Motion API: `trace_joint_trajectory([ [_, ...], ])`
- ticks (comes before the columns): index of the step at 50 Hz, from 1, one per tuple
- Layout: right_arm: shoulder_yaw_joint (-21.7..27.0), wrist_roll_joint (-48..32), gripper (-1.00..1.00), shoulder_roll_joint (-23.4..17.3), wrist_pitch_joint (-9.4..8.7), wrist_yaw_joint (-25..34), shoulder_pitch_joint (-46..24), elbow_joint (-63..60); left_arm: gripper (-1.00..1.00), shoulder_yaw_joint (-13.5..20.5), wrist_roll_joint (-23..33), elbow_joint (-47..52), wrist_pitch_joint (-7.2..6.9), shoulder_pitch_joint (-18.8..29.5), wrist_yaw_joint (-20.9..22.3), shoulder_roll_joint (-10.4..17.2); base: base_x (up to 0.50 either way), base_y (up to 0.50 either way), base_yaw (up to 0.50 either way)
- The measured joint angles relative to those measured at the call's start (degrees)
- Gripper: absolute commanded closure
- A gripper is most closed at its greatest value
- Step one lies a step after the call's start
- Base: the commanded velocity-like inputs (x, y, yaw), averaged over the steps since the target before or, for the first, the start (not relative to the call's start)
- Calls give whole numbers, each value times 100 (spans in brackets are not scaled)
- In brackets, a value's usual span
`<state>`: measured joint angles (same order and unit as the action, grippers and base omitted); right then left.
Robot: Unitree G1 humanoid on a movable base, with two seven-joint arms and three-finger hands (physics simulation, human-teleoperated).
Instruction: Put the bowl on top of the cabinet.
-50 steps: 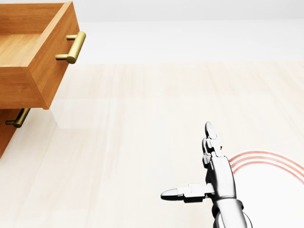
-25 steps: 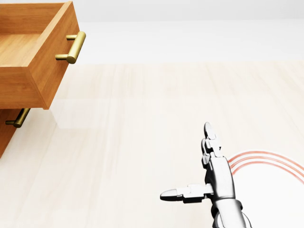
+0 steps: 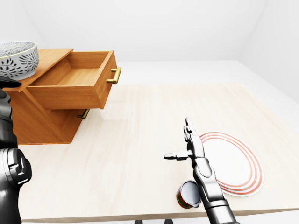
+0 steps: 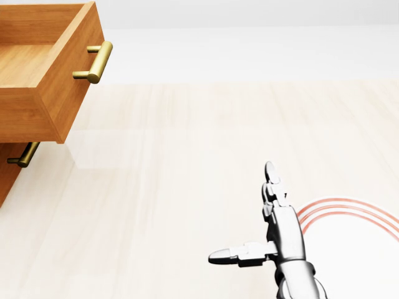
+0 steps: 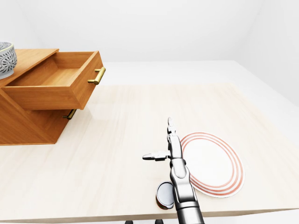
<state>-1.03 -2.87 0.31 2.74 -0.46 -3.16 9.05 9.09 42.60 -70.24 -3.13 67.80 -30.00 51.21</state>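
Observation:
A white bowl with a dark lace pattern [image 3: 16,58] stands on top of the wooden cabinet [image 3: 44,119] at the upper left of the left-eye view. My left arm [image 3: 9,163] rises dark along that view's left edge. Its hand [image 3: 7,83] sits just below the bowl, mostly cut off, so I cannot tell its fingers' state. My right hand [image 3: 176,138] hovers over the table to the left of the plate. It is open, with fingers straight up, the thumb out to the left, and nothing in it.
The cabinet's top drawer [image 3: 77,86] is pulled out, empty, with a brass handle [image 3: 115,75]. A white plate with red rings [image 3: 233,163] lies at the right. A can [image 3: 188,195] stands upright near the table's bottom edge, beside my right forearm.
In the head view my right hand has drifted slightly left and down. The drawer and the view itself have not shifted.

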Motion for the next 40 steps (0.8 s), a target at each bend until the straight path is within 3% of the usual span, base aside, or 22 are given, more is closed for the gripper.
trace_joint_trajectory([
  [7,-1,-10,-100,3,38,-2,-31,81,-100,78,-157,490,19,-305,0,-79,0,0,0],
  [13,-16,-27,-100,11,54,-8,-37,114,-100,318,-361,1673,-187,-781,155,-116,0,0,0],
  [17,-24,-34,-100,15,60,-9,-35,123,-100,566,-499,2883,-187,-1213,530,-142,0,0,0],
  [27,-40,-48,-100,23,48,-12,-18,101,-100,1346,-834,6296,-187,-2300,1923,-221,0,0,0],
  [40,-60,-62,-100,28,-1,-10,35,-18,-100,2136,-1380,10515,-187,-3116,3173,-305,0,0,0],
])
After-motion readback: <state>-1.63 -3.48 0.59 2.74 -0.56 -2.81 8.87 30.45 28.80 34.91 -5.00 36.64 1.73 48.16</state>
